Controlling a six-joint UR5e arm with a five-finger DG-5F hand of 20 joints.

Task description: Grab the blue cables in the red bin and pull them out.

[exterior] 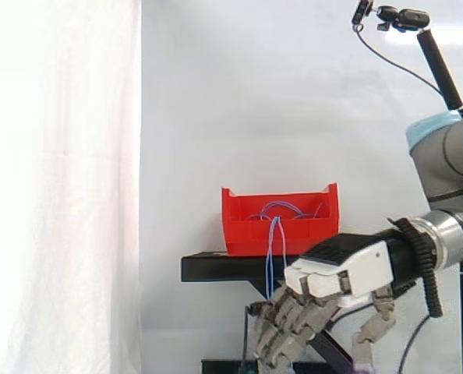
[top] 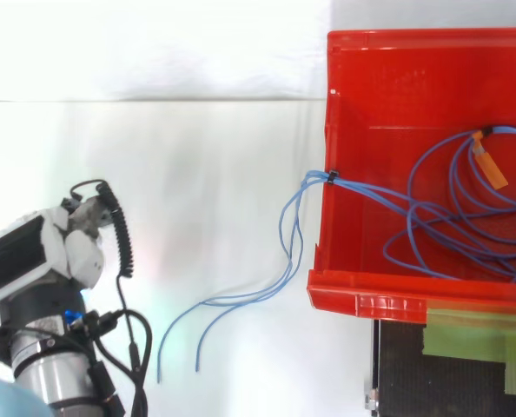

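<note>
A red bin stands on a black stand. Thin blue cables lie coiled inside it, with an orange tag on one loop. A bundle of them crosses the bin's rim and hangs outside, its loose ends trailing free. In the side view this bundle drops down the front of the stand. My hand sits in front of the stand, palm down, fingers hanging relaxed and holding nothing. From above, the hand is a short way from the cable ends.
A white curtain hangs behind the work. The stand's black legs run down under the bin behind my fingers. A camera on a black pole stands at the upper right.
</note>
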